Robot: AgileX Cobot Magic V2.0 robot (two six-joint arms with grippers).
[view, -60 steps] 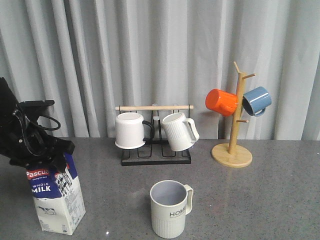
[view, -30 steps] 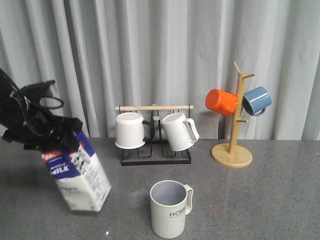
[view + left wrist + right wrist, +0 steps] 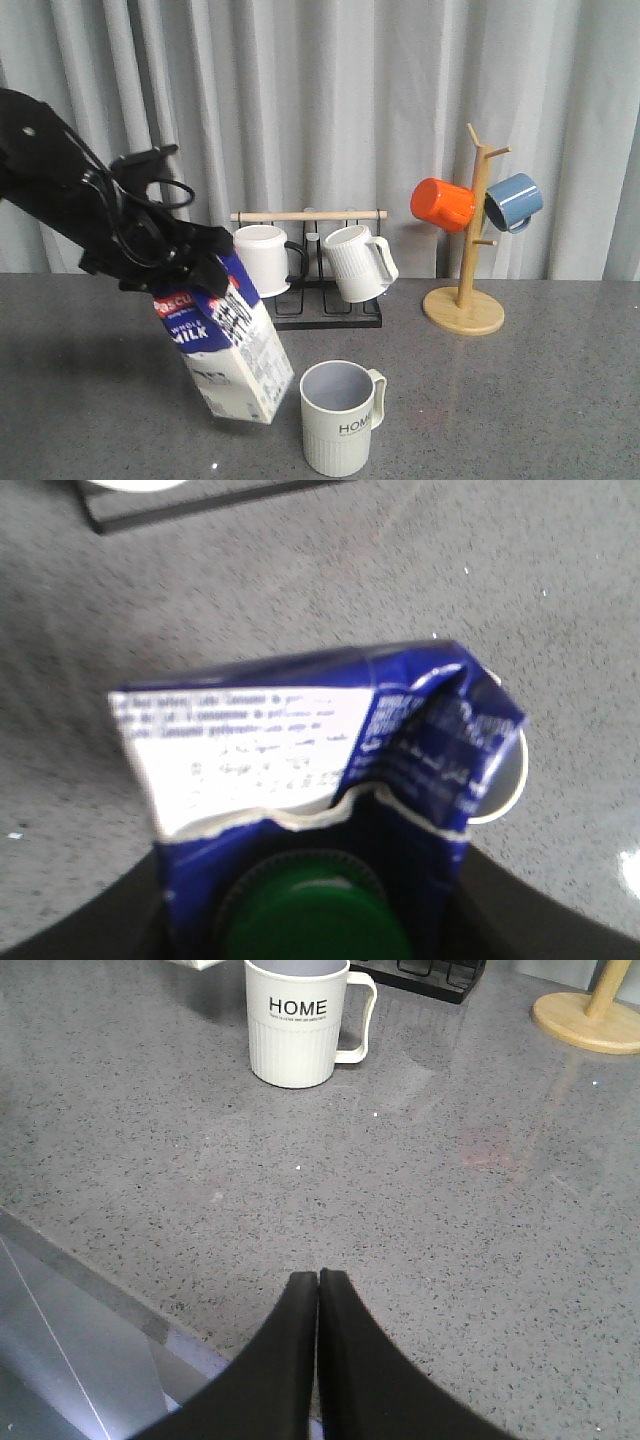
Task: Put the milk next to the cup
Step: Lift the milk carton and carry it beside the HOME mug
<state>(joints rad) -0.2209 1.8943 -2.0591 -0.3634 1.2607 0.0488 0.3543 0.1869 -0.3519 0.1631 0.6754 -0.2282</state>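
Observation:
The milk [image 3: 228,350], a blue and white Pascual carton, hangs tilted in the air just left of the cup, its base near the cup's rim. My left gripper [image 3: 185,272] is shut on the carton's top. In the left wrist view the milk [image 3: 300,750] fills the picture with its green cap [image 3: 315,925] between the jaws. The cup [image 3: 341,416], a cream ribbed mug marked HOME, stands at the front middle. It also shows in the right wrist view [image 3: 298,1030]. My right gripper [image 3: 319,1278] is shut and empty over the table's near edge, out of the front view.
A black rack [image 3: 312,312] with a wooden bar holds a white mug with a black handle [image 3: 262,260] and a white ribbed mug [image 3: 357,263] behind the cup. A wooden mug tree [image 3: 466,290] at the back right carries an orange mug [image 3: 443,204] and a blue mug [image 3: 514,201].
My left gripper has lifted the milk off the table at the front left and carried it right, tilted, to just beside the cup. The right gripper was already shut and has not moved.

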